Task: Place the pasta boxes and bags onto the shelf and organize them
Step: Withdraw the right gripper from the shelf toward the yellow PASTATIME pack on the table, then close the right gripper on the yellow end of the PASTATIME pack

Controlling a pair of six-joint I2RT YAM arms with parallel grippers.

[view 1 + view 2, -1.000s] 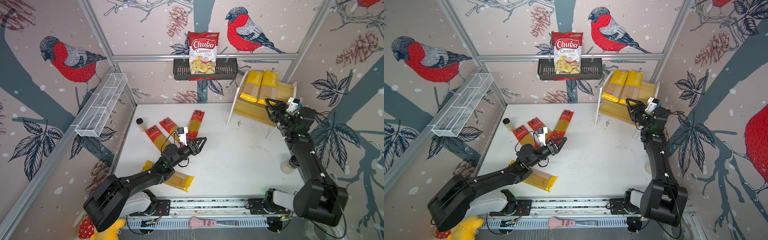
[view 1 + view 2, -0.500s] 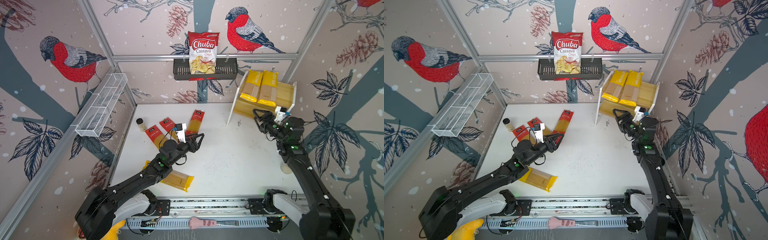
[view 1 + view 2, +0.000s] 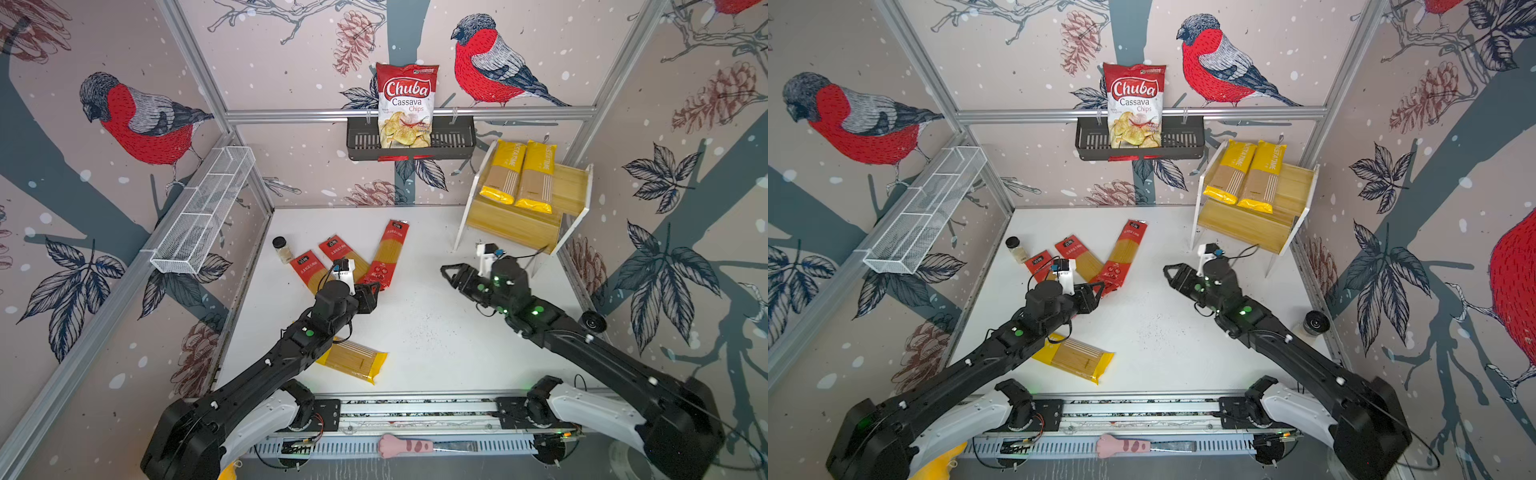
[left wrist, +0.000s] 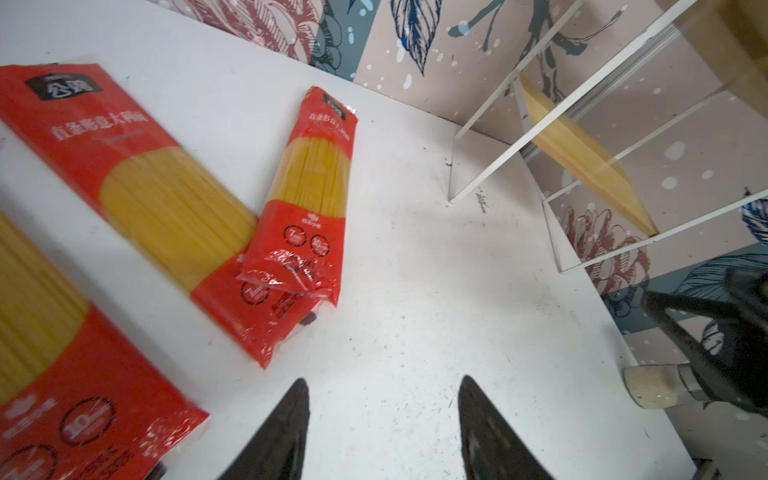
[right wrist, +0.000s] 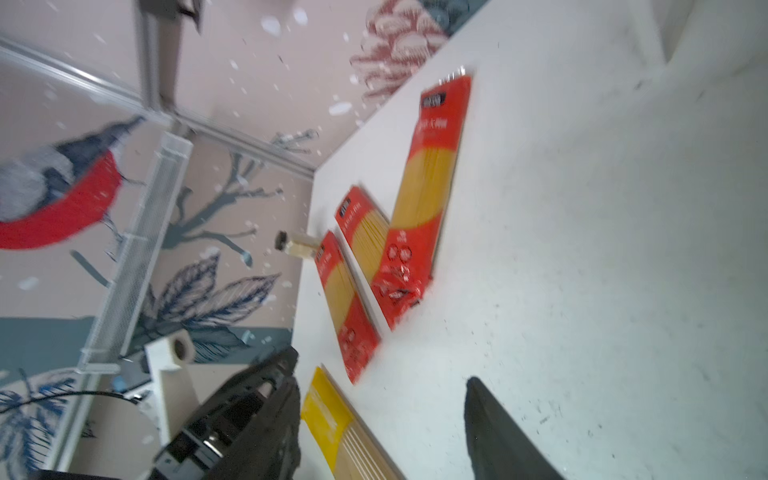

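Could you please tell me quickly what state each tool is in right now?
Left tool: open, holding nothing.
Right tool: open, holding nothing.

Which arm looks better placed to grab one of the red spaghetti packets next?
Left, probably: its jaws stand open just short of the nearest red packet, while the right arm's open, empty jaws hang farther off, nearer the shelf.
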